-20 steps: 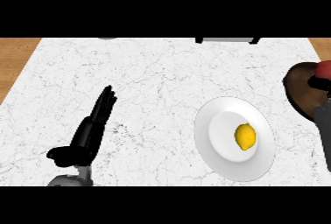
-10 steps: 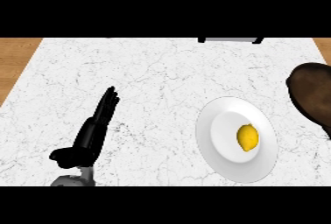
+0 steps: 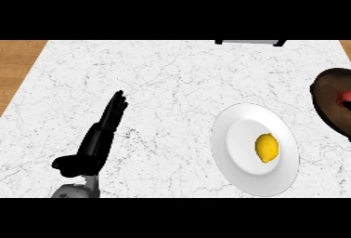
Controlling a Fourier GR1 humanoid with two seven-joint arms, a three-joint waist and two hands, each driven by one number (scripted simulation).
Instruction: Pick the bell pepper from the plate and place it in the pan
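A white plate [image 3: 237, 139] lies on the marble counter at the right. On it rests a small yellow oval item [image 3: 267, 148] that looks more like a lemon than a bell pepper. A dark brown pan [image 3: 328, 95] is cut off by the right edge, and a bit of something red [image 3: 345, 96] shows inside it. My left hand [image 3: 103, 132] lies at the lower left with its fingers straight and pointing away from me, open and holding nothing, well to the left of the plate. Only a fingertip of my right hand shows, at the right edge.
A black-edged object [image 3: 250, 42] sits at the counter's far edge. Wooden surface [image 3: 17, 65] borders the marble on the left. Bare marble stretches between my left hand and the plate.
The plate, pan and far object have slid slightly to the right in the view. The left hand has barely moved, and the yellow item stays on the plate.
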